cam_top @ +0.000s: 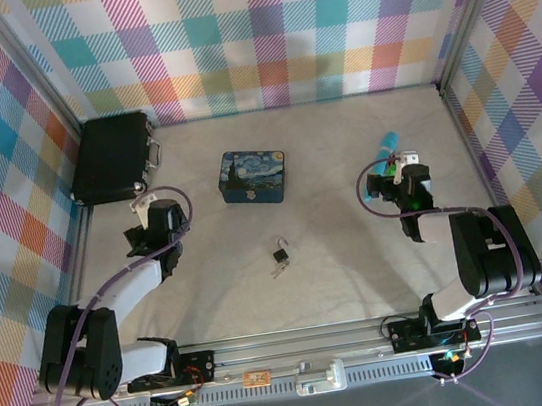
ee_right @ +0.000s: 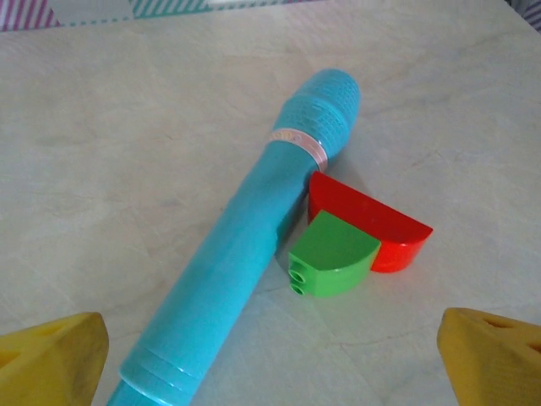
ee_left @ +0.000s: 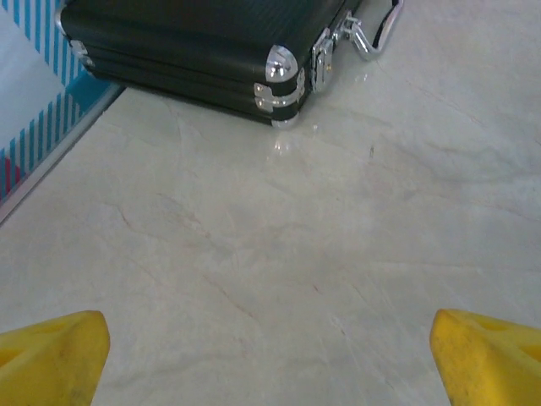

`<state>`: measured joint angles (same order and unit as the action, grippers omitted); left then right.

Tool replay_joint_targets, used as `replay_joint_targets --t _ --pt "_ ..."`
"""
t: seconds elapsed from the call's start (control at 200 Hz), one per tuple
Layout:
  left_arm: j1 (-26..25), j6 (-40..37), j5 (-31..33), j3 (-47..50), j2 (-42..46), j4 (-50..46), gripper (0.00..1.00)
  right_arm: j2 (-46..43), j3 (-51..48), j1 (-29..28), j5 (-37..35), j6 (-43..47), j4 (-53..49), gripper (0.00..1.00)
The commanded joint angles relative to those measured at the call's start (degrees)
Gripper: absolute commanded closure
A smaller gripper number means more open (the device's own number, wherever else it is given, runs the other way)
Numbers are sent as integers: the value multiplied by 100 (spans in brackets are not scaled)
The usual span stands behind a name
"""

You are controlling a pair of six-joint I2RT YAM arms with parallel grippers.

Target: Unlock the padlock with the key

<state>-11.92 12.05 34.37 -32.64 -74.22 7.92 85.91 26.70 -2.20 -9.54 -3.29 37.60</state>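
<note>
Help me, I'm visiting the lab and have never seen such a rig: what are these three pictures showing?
Two robot arms are bolted at the near edge of a table walled in checked cloth. The overhead picture looks down on both; the other two come from a camera on each wrist, and the yellow wedges at the bottom are its fingers. The left gripper faces a black case; the right gripper faces a turquoise stick beside a red block and a green block. Mid-table lie a blue starry-night tin and, nearer the arms, a small padlock with a silver key next to it. Both grippers are open and hold nothing.
</note>
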Motion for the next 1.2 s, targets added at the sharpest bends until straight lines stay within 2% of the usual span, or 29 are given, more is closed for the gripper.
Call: replay_joint_targets --t 0.0,0.07,0.225,0.28,0.465,0.55,0.605,0.655,0.72,0.74,1.195 --pt "219 -480 -47 101 -365 1329 4 14 -23 13 143 110 309 1" --pt "311 -709 -240 207 -595 1789 4 5 -29 9 141 111 317 1" --pt "504 -922 -779 893 -1168 3765 4 5 -26 10 148 119 320 1" --pt "530 -915 -978 836 -1123 3519 4 5 -29 11 144 118 318 1" --pt "550 -1190 -1660 871 -1370 3850 4 5 -30 9 142 118 318 1" --pt "555 -1202 -1527 1095 -1697 4656 4 5 -25 11 143 118 317 1" --pt "556 -1145 -1565 1003 -1555 4192 3 5 -25 10 144 118 318 1" --pt "558 -1202 -1543 1040 -1637 4431 3 5 -29 15 139 118 318 1" --pt "551 -1169 -1548 1007 -1595 4300 3 5 -25 16 143 118 318 1" --pt "554 -1182 -1536 1026 -1619 4363 0 5 -29 14 137 125 318 1" --pt "551 -1181 -1542 1021 -1614 4349 0 18 18 15 149 118 265 1"
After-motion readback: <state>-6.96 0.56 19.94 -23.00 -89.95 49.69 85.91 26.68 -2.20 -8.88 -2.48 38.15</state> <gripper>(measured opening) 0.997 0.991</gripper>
